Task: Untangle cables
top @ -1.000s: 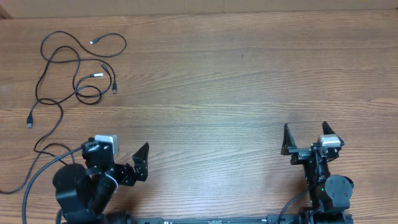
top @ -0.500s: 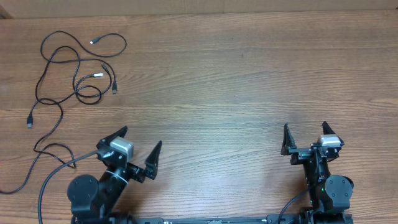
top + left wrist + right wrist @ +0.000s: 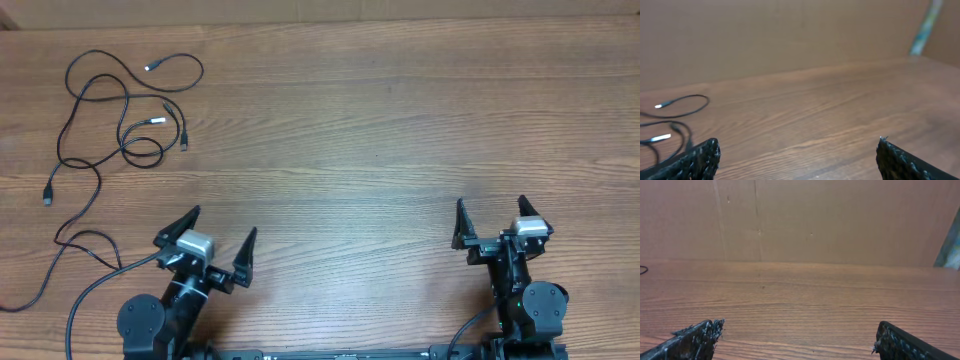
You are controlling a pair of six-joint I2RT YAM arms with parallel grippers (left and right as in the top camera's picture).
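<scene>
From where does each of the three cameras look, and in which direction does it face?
Overhead: above the brown wooden table, looking straight down; both arms show at the near edge, left gripper and right gripper open, thin black cables beyond the left arm.
Left wrist: low behind its own black fingers, facing across the table toward a brown wall.
Right wrist: low behind its fingers, facing the table and the wall.
Shared: overhead and left wrist both show the cables.
</scene>
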